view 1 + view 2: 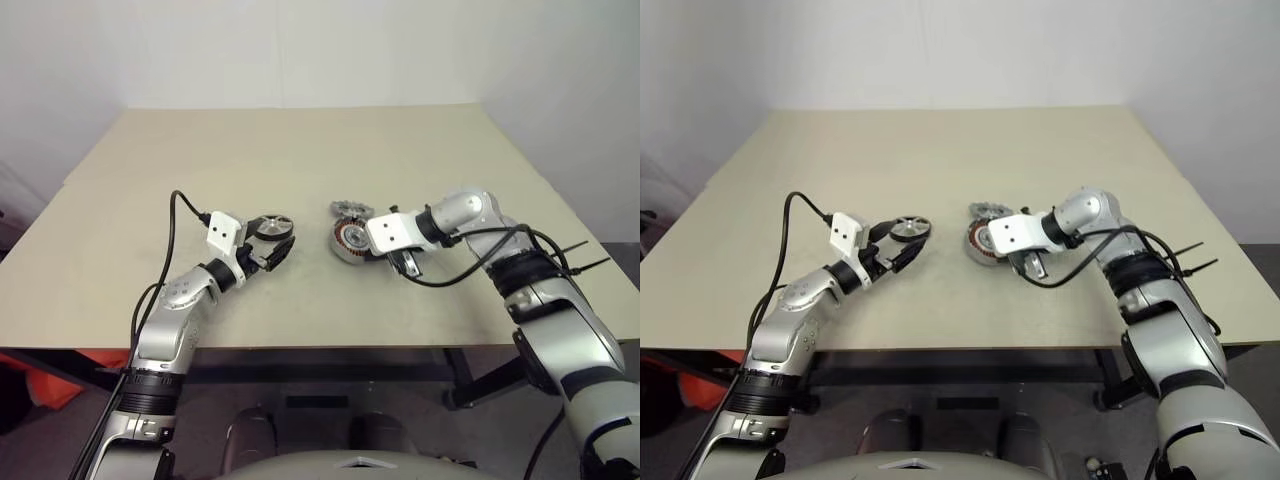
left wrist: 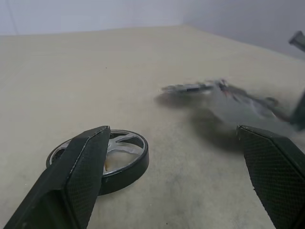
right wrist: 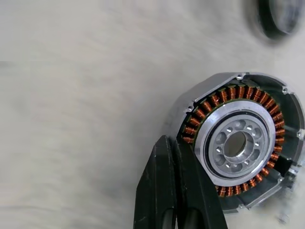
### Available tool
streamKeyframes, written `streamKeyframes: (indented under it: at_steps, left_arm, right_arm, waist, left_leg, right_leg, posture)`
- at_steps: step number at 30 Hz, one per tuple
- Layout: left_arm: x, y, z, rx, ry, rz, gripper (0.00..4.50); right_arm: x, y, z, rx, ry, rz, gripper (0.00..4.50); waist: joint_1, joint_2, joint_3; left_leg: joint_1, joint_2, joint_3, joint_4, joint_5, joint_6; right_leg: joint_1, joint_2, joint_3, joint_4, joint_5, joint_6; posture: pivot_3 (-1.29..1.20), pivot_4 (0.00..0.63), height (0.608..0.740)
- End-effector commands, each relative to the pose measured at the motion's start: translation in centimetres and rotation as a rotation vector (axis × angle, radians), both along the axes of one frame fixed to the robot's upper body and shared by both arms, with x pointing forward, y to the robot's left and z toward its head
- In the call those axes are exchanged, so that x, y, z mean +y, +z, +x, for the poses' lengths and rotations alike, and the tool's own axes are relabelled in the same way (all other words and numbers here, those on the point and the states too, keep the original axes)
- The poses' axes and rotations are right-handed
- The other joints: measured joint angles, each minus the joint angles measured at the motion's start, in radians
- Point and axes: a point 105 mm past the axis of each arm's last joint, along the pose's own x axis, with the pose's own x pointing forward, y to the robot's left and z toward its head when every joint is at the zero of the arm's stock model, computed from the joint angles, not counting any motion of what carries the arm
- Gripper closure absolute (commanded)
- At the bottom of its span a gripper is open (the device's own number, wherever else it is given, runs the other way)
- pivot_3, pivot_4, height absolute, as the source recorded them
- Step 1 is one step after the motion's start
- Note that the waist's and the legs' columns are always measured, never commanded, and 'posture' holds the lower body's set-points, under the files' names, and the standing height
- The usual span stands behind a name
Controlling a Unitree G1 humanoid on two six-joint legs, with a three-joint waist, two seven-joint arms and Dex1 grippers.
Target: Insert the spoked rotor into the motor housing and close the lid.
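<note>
Spoked rotor (image 2: 112,155) lying flat just beside wide-open left pincer (image 1: 272,247), toward tabletop (image 1: 300,150) centre; right pincer (image 3: 176,191) closed on motor housing's rim.

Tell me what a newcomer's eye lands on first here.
The motor housing, copper windings ringing a silver centre, is held by the shut right gripper. To its left, the shiny spoked rotor lies by the fingers of the open left gripper.
</note>
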Motion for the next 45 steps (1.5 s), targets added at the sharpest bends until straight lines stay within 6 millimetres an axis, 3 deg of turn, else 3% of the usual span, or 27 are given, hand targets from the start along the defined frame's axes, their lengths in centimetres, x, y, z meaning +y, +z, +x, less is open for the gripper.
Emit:
streamKeyframes:
  at_steps: [1,6,12,15,18,22,25,30,32,37,41,45]
  left_arm:
    - [-0.1,1.4,0.1,-0.056,-0.004,-0.004,0.00]
    - [-0.1,1.3,0.1,-0.055,-0.008,-0.002,0.00]
    - [-0.3,1.4,0.1,-0.060,-0.009,0.001,0.00]
    - [-0.1,1.5,0.1,-0.062,-0.003,0.002,0.00]
    - [0.1,1.5,0.1,-0.062,0.004,0.003,0.00]
    - [0.3,1.4,0.0,-0.059,0.011,0.003,0.00]
    - [0.2,1.3,-0.1,-0.058,0.011,0.001,0.00]
    - [-0.2,1.2,-0.3,-0.045,-0.019,-0.008,0.00]
    - [-0.5,1.0,-0.4,-0.038,-0.038,-0.004,0.00]
    - [-1.1,1.1,-0.2,-0.037,-0.075,0.003,0.00]
    - [-1.6,1.1,0.0,-0.032,-0.103,0.007,0.00]
    - [-1.7,1.1,0.0,-0.032,-0.113,0.010,0.00]
  right_arm:
    - [0.1,2.1,-0.4,-0.065,0.018,0.026,4.48]
    - [0.2,1.7,-1.5,-0.046,0.018,0.021,4.48]
    - [0.0,0.2,-1.2,-0.016,-0.037,-0.006,4.48]
    - [0.2,0.1,-1.0,-0.017,-0.046,0.006,3.91]
    - [1.1,1.4,-0.9,-0.042,-0.043,0.076,2.94]
    - [1.4,3.4,-1.1,-0.039,-0.066,0.174,2.94]
    - [0.8,4.5,-0.3,-0.036,-0.194,0.288,2.94]
    - [-1.2,5.4,1.7,-0.023,-0.505,0.552,2.94]
    - [-3.8,4.4,2.5,-0.008,-0.707,0.642,2.94]
    - [-8.2,1.8,2.7,-0.049,-0.991,0.693,2.94]
    - [-9.6,0.5,2.8,-0.080,-1.112,0.752,2.94]
    - [-9.8,-1.2,3.3,-0.076,-1.190,0.775,2.94]
  waist:
    - [0.000,0.000,0.000]
    - [-0.002,0.000,0.000]
    - [-0.003,-0.001,0.000]
    - [-0.003,-0.001,0.000]
    - [-0.003,-0.001,0.000]
    - [-0.003,-0.001,0.000]
    - [-0.002,-0.001,0.000]
    - [0.002,-0.002,0.000]
    - [0.005,-0.002,0.000]
    - [0.014,-0.002,0.000]
    - [0.013,-0.001,0.000]
    - [0.012,-0.001,0.000]
  left_leg:
    - [0.000,0.000,0.000,0.001,0.000,0.000]
    - [0.002,0.000,0.000,0.001,0.000,0.000]
    - [0.002,0.000,0.000,0.001,0.000,0.000]
    - [0.002,0.000,0.000,0.001,0.000,-0.001]
    - [0.003,0.000,0.000,0.001,0.000,-0.001]
    - [0.003,0.000,0.000,0.001,0.000,-0.001]
    - [0.004,0.000,0.000,0.001,0.000,-0.001]
    - [0.007,0.000,0.000,0.001,0.000,-0.001]
    - [0.010,-0.001,0.000,0.001,0.000,-0.001]
    - [0.015,-0.001,0.000,-0.001,0.000,-0.001]
    - [0.018,-0.002,0.000,-0.003,0.001,-0.004]
    - [0.019,-0.001,0.000,-0.004,0.002,-0.005]
  right_leg:
    - [0.000,0.000,0.000,0.000,0.000,0.000]
    - [0.001,0.000,0.001,0.001,0.000,0.000]
    - [0.001,0.000,0.001,0.001,0.000,0.000]
    - [0.002,0.000,0.001,0.001,0.000,0.000]
    - [0.003,0.000,0.001,0.001,0.000,0.000]
    - [0.003,0.000,0.001,0.001,0.000,0.000]
    - [0.004,0.000,0.001,0.001,0.000,0.000]
    - [0.007,0.000,0.001,0.000,0.000,0.000]
    - [0.011,0.000,0.001,0.000,0.000,0.001]
    - [0.016,-0.001,0.001,-0.002,0.000,0.001]
    - [0.016,0.000,0.001,-0.002,0.000,0.002]
    - [0.016,0.000,0.001,-0.002,-0.003,0.007]
  posture:
    - [0.00,0.000,0.740]
    - [0.00,0.000,0.740]
    - [0.00,0.000,0.740]
    - [0.00,0.000,0.740]
    - [0.00,0.000,0.740]
    - [0.00,0.000,0.740]
    - [0.00,0.000,0.740]
    - [0.00,0.000,0.740]
    - [0.00,0.000,0.740]
    - [0.00,0.000,0.740]
    - [0.00,0.000,0.740]
    - [0.00,0.000,0.740]
